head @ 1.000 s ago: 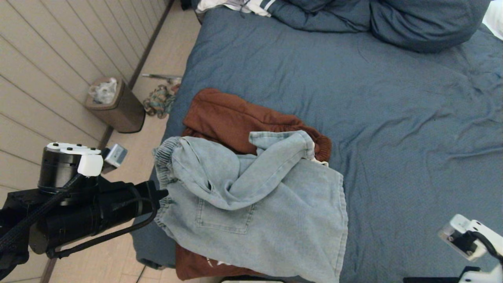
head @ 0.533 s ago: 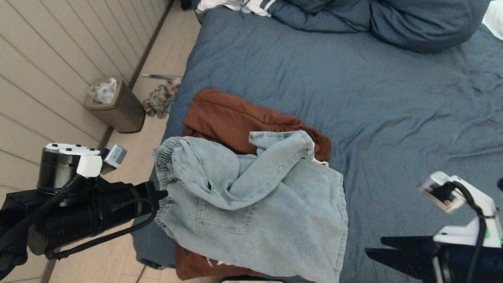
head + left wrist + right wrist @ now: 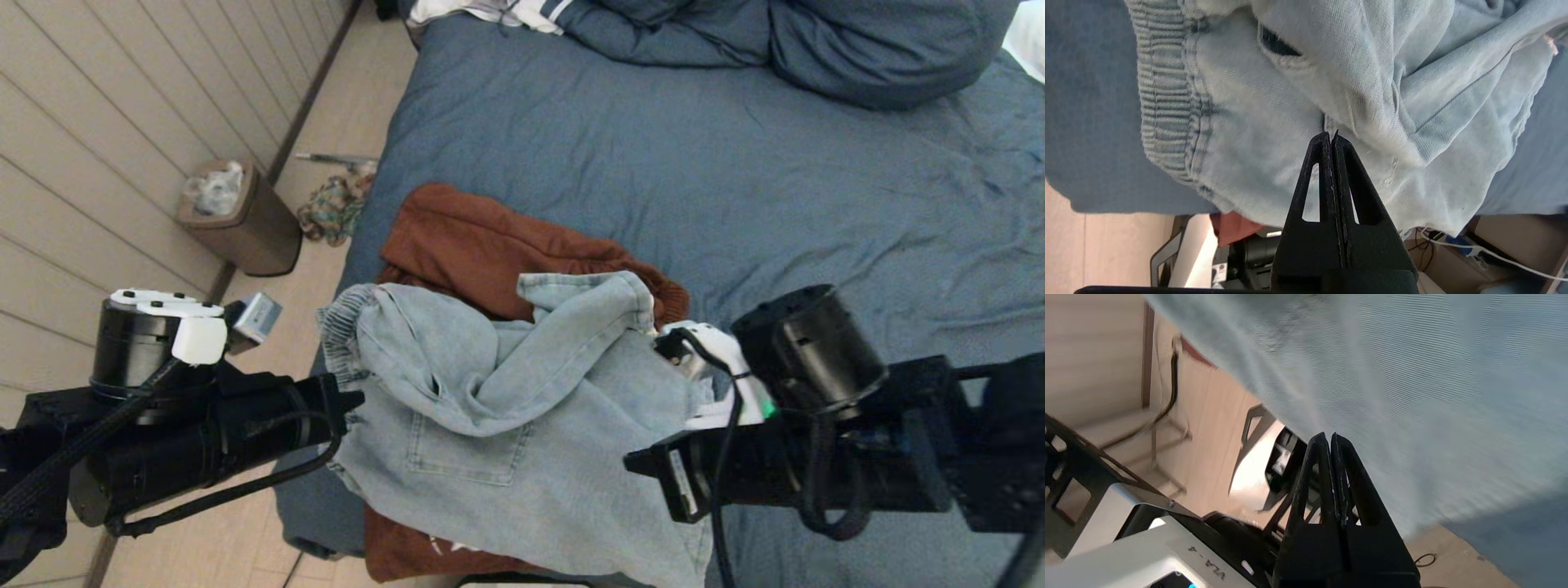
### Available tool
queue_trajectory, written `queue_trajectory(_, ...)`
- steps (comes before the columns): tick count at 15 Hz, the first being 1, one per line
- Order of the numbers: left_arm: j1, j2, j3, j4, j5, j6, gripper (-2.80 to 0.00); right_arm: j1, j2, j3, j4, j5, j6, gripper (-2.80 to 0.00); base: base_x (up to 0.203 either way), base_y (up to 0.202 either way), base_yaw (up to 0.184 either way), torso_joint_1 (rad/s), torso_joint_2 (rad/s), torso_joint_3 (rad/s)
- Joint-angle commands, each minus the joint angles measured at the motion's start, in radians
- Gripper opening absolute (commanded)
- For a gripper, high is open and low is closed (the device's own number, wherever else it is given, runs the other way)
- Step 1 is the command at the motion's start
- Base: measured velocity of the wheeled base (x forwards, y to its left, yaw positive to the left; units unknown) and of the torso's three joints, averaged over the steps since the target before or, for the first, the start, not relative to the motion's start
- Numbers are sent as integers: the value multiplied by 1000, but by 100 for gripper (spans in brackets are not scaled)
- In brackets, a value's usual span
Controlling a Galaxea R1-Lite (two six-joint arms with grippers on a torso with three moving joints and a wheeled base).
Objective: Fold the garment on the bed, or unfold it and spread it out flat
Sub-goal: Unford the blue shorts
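Crumpled light-blue denim shorts (image 3: 522, 408) lie on a rust-brown garment (image 3: 473, 237) at the near left corner of the bed (image 3: 735, 163). My left gripper (image 3: 357, 400) is at the shorts' elastic waistband side. In the left wrist view that gripper (image 3: 1331, 135) is shut, its tips over the denim (image 3: 1249, 122) with nothing between them. My right gripper (image 3: 633, 464) reaches in over the shorts' right part. Seen from the right wrist, it (image 3: 1329, 435) is shut and empty by the edge of the denim (image 3: 1412, 375), where the cloth overhangs the floor.
Bunched blue bedding (image 3: 816, 41) and a white striped cloth (image 3: 506, 12) lie at the bed's far end. On the floor to the left stand a brown bin (image 3: 241, 216) and a small heap of cloth (image 3: 331, 208) by the panelled wall.
My right arm has swung in from the lower right corner to over the right side of the denim shorts. The left arm has edged slightly toward the waistband.
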Motion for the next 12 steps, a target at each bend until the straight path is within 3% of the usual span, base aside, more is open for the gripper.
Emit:
queue_trajectory(1,7,-8,-39,0,6,-6,-280,70,168,-53,-1,-1,3,-280,0,0,0,0,0,0)
queue_trajectory(5,162,-165,-162,133,17,-8,-280,117,295,-131,-46,-4,1,-280,0,0,0,0,0,0)
queue_trajectory(9,176,-175,-143,153,3,-6,-280,119,429,-262,-49,-38,1,-280,0,0,0,0,0,0)
queue_trajectory(10,175,-171,-138,154,-25,-10,-280,116,465,-300,-49,-58,0,-280,0,0,0,0,0,0)
queue_trajectory(12,174,-158,-111,151,-141,-23,-280,112,543,-396,-53,-117,-2,-280,0,0,0,0,0,0)
